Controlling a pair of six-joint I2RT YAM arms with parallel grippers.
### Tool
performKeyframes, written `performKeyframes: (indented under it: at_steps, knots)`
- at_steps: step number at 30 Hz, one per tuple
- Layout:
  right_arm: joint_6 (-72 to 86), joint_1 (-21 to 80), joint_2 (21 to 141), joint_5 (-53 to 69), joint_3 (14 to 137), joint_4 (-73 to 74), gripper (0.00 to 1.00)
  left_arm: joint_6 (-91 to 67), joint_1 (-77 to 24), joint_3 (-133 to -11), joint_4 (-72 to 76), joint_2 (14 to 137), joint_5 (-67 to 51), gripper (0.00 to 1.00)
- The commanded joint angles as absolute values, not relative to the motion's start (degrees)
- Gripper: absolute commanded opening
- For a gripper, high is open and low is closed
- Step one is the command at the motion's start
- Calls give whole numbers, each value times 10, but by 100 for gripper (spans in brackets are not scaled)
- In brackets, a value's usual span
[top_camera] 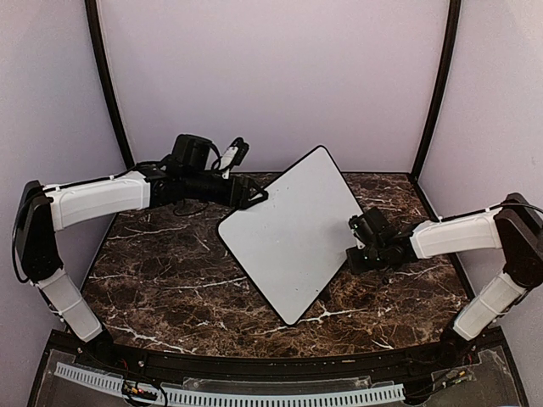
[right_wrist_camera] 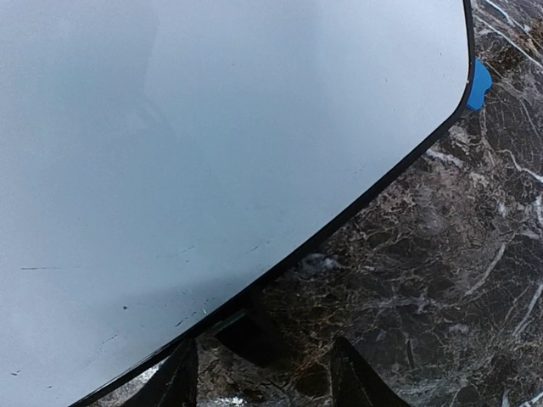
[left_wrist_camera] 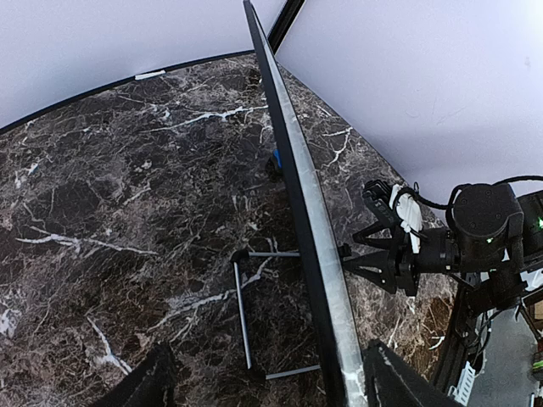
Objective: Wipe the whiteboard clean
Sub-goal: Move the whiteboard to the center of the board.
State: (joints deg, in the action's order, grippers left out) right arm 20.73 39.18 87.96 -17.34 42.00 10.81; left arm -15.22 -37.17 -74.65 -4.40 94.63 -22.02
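Observation:
The whiteboard (top_camera: 288,233) stands tilted on a grey wire stand (left_wrist_camera: 242,314) in the middle of the table. Its face is white, with only faint specks near the lower edge (right_wrist_camera: 170,170). My left gripper (top_camera: 257,197) is at the board's upper left edge. In the left wrist view (left_wrist_camera: 267,352) its jaws are wide open, with the board seen edge-on (left_wrist_camera: 297,195) close to the right finger. My right gripper (top_camera: 352,237) is open and empty at the board's right edge, and in the right wrist view (right_wrist_camera: 264,343) it sits just below the black frame.
A small blue eraser block (right_wrist_camera: 479,83) peeks out from behind the board's edge and also shows in the left wrist view (left_wrist_camera: 276,158). The dark marble table (top_camera: 161,271) is ringed by pale curved walls (top_camera: 271,76). The right arm (left_wrist_camera: 475,229) lies to the right of the board.

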Motion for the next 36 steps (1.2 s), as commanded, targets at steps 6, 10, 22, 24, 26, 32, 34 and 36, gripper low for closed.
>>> performKeyframes:
  at_steps: [6,10,22,24,26,32,34,36]
  knots:
    - [203,379,908,-153,436,109,50,-154,-368,-724,-41,911,-212,75]
    - [197,377,931,-144,452,106,49,-155,-366,-712,-21,897,-215,76]
    - [169,378,941,-120,464,76,43,-161,-359,-686,21,863,-217,79]
    - [165,379,938,-113,459,66,39,-164,-355,-677,35,853,-213,79]
    - [160,382,933,-100,454,54,30,-167,-352,-670,43,846,-207,80]
    - [152,404,928,-84,444,27,19,-172,-346,-667,44,843,-187,80]
    - [151,411,931,-78,443,23,18,-174,-344,-663,45,839,-177,80]
    - [153,419,936,-77,444,23,16,-176,-342,-659,47,833,-162,80]
